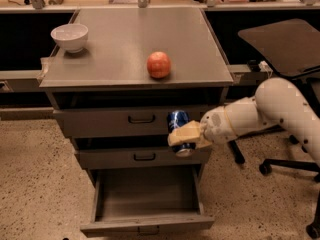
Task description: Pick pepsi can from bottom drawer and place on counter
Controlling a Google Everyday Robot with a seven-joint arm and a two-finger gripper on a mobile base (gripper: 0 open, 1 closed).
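Observation:
My gripper (183, 136) is shut on the pepsi can (178, 121), a small blue can held in the air in front of the two upper drawers, to the right of their handles. The white arm (260, 111) reaches in from the right. The bottom drawer (145, 223) is pulled open below, and its inside shows nothing. The counter (125, 39), the flat grey cabinet top, lies above the can's height.
A red-orange apple (159, 64) sits near the counter's front middle. A white bowl (70, 37) stands at its left. A dark brown table on a stand (280, 41) and chair legs are to the right. A shelf with clutter runs along the back.

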